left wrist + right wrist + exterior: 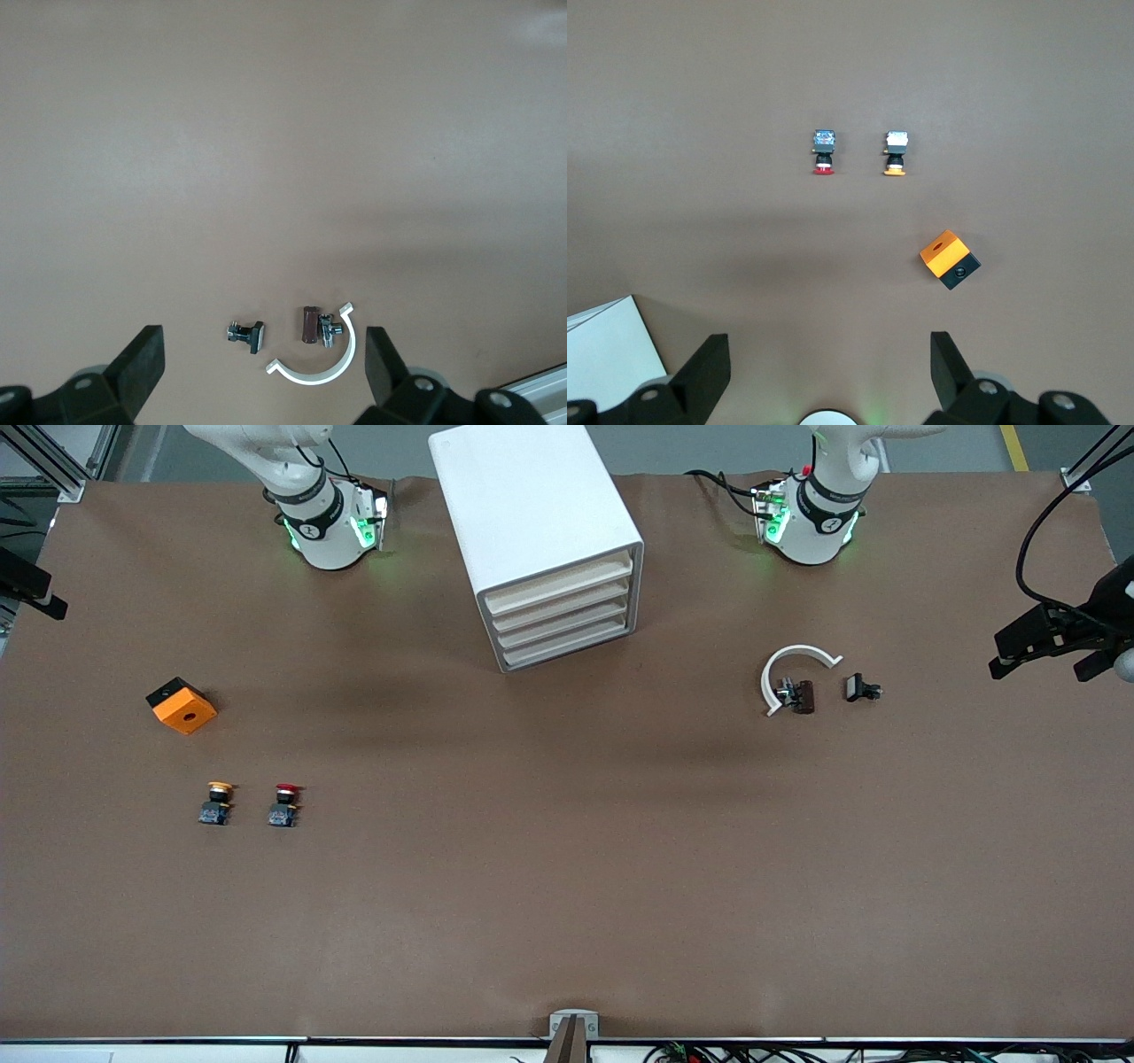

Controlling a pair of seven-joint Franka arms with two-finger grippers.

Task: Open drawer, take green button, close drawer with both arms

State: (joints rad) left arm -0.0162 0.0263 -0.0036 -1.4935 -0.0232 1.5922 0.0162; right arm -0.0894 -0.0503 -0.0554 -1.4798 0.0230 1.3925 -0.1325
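Brown table, white four-drawer cabinet between the arm bases, all drawers closed. Green button not visible anywhere. Left gripper was up high over the white clamp ring and small metal fittings, fingers apart, empty. Right gripper high over the orange box, orange-capped button and red-capped button, fingers apart, empty.

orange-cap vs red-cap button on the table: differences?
The orange-capped button has an orange cap; the red-capped button a red one. The orange-capped one lies closer to the orange box and the right arm's end; the red-capped one lies toward the middle. Both lie beside each other with dark bodies, equally near the camera.
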